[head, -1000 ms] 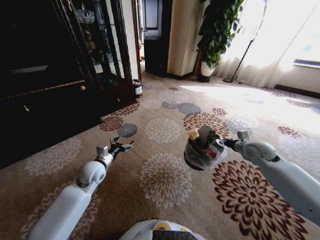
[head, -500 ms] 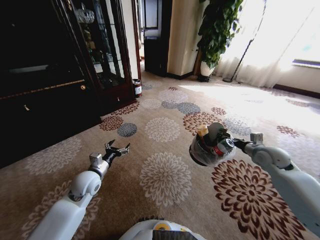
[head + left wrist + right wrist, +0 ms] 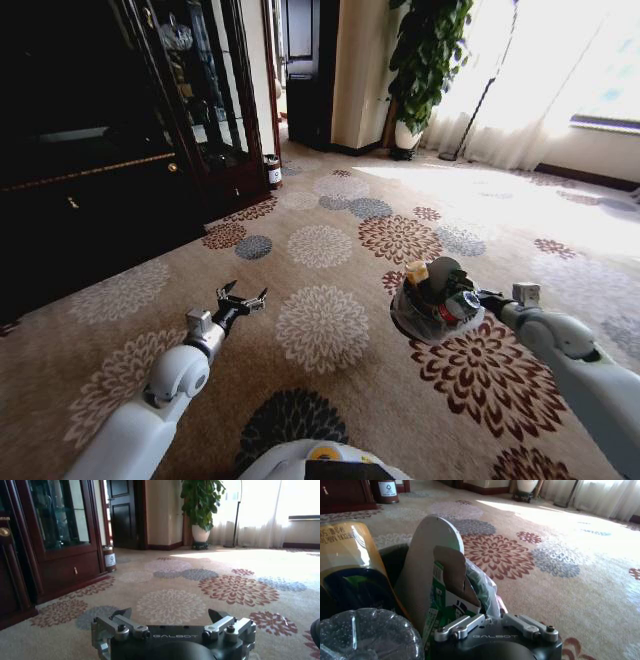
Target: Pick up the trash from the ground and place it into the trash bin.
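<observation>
My right gripper (image 3: 484, 296) holds the trash bin (image 3: 432, 312) by its rim, lifted above the carpet at the right. In the right wrist view the right gripper (image 3: 493, 621) is shut on the rim and grey liner. The trash bin (image 3: 395, 557) holds trash: a yellow-orange packet (image 3: 347, 555), a clear bottle (image 3: 367, 635), a white round card (image 3: 427, 551) and a green-and-white carton (image 3: 445, 605). My left gripper (image 3: 243, 297) hangs open and empty over the carpet at the left. The left wrist view shows the left gripper (image 3: 170, 614) with its fingers spread.
A dark glass-fronted cabinet (image 3: 120, 130) lines the left side. A small labelled cylinder (image 3: 272, 171) stands by the cabinet's corner. A potted plant (image 3: 425, 60) and curtains stand at the back. Flower-patterned carpet (image 3: 322, 325) stretches ahead.
The whole picture has shifted, so the camera has moved. The held trash bin sits lower and farther right in the view. The left gripper stays open.
</observation>
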Controlling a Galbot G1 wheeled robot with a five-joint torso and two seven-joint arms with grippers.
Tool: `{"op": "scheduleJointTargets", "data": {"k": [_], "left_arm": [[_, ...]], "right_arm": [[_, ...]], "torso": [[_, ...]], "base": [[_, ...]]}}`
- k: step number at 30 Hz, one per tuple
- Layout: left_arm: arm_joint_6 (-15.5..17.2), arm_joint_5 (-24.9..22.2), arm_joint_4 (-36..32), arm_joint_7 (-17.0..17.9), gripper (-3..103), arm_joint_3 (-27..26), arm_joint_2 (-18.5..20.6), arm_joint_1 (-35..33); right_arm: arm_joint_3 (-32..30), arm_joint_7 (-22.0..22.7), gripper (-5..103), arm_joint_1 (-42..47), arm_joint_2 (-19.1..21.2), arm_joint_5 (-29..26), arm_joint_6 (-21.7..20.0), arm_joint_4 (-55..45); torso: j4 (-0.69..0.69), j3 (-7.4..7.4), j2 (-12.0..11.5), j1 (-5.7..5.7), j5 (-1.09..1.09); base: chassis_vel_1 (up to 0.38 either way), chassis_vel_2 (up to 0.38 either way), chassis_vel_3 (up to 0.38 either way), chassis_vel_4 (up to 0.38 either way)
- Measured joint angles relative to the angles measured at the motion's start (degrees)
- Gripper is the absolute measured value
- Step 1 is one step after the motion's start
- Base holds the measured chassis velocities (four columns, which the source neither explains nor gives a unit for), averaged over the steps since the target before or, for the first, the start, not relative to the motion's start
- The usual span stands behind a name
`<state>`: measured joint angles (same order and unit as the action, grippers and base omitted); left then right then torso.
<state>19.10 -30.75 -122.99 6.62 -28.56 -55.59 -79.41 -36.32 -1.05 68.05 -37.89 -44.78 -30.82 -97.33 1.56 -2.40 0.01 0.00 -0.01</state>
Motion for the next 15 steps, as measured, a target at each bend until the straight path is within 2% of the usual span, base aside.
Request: {"op": "scheduleJointTargets", "data": {"k": [14, 15], "left_arm": [[-0.02, 0.73, -1.12, 0.19, 100, 0.93, -0.31, -0.71], [-0.05, 0.81, -1.29, 0.17, 100, 0.98, -0.38, -0.87]], "right_arm": [[-0.96, 0.00, 0, 2.17, -0.20, 0.01, -0.15, -2.11], [-0.96, 0.00, 0, 2.30, -0.24, 0.02, -0.19, -2.22]], "torso": [[0.01, -0.02, -0.02, 0.00, -0.04], [0.00, -0.02, -0.02, 0.00, 0.04]], "base": [[0.157, -0.233, -0.230, 0.149], [0.135, -0.298, -0.286, 0.135]]}}
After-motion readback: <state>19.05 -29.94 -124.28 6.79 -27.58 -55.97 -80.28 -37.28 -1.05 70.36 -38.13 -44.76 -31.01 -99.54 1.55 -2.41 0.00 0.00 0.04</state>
